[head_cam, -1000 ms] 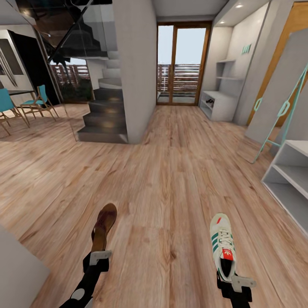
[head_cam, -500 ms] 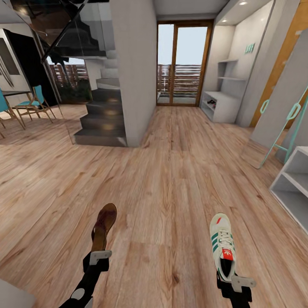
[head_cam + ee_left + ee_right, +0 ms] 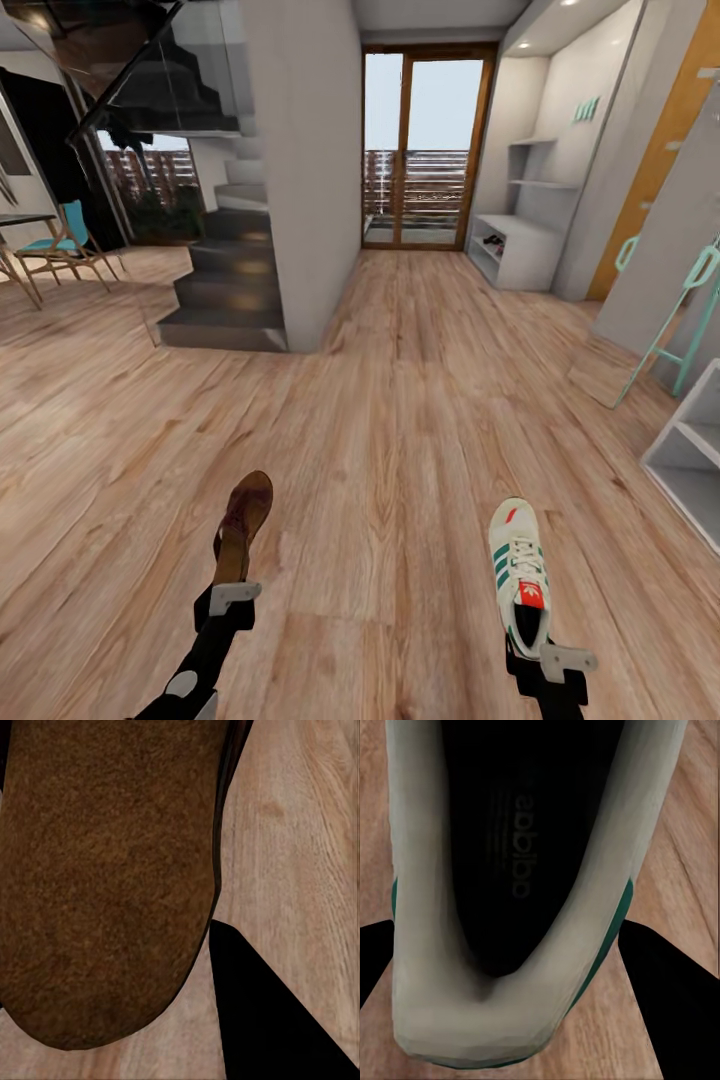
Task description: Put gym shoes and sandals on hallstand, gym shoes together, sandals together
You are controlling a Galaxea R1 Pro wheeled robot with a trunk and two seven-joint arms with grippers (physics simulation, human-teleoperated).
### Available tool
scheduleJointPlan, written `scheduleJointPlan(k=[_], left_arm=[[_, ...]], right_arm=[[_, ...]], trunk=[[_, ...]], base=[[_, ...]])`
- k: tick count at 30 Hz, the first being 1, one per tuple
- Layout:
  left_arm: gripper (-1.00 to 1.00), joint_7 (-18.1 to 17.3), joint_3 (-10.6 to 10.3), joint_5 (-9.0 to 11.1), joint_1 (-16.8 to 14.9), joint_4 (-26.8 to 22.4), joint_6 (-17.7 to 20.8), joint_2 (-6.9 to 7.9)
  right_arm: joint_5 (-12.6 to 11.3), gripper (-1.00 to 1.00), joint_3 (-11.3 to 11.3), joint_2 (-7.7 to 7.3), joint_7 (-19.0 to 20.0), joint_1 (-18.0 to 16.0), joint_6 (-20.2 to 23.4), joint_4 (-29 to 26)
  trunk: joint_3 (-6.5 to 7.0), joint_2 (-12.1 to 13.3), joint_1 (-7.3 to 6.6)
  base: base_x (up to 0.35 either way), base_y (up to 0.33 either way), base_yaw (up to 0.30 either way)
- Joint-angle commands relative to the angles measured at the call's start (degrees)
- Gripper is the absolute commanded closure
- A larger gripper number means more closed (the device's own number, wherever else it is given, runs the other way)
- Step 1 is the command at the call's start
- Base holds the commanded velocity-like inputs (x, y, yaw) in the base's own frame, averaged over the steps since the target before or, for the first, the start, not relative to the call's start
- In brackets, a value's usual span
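I have one brown sandal (image 3: 243, 527) clenched at its heel in my left gripper (image 3: 226, 598), and one gym shoe (image 3: 521, 577) pinched by its heel rim in my right gripper (image 3: 545, 655), both carried toe-forward above the corridor floor (image 3: 400, 420). Neither has shifted in its grip over the last second (only the view has moved forward, so the chairs (image 3: 60, 250) slide towards the left edge). The hallstand (image 3: 515, 245) stands far ahead by the glass door (image 3: 425, 150); a dark shape sits on its shelf, too small to identify. An open white shelf unit (image 3: 690, 455) sits at the right edge.
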Motion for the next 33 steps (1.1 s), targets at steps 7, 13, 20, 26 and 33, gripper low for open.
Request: scheduleJointPlan(k=[7,13,20,26,33], left_arm=[[1.00,0.2,-0.5,0.0,1.5,-1.8,-0.3,0.31],[1.00,0.4,-0.4,-0.8,10.4,-11.3,-1.5,1.76],[1.00,0.5,-0.4,-0.5,15.4,-16.2,-4.6,3.02],[1.00,0.6,-0.4,-0.4,15.6,-16.2,-5.0,2.93],[1.00,0.7,-0.5,-0.3,15.6,-16.2,-5.1,2.79]], right_arm=[[-0.4,1.00,0.5,0.11,-0.3,0.0,-0.1,0.0],[-0.4,1.00,0.5,0.15,-0.3,0.0,-0.1,0.1],[-0.4,1.00,0.5,0.16,-0.3,0.0,-0.1,0.1],[-0.5,1.00,0.5,0.15,-0.3,0.0,-0.8,0.1],[-0.6,1.00,0.5,0.24,-0.3,1.2,-13.9,4.3]], trunk=[[-0.05,0.0,0.02],[-0.05,0.0,0.02],[-0.05,0.0,0.02],[-0.05,0.0,0.02],[-0.05,0.0,0.02]], base=[[0.334,-0.093,-0.126],[0.335,-0.087,-0.004],[0.335,-0.087,0.000],[0.335,-0.087,0.000],[0.335,-0.087,0.000]])
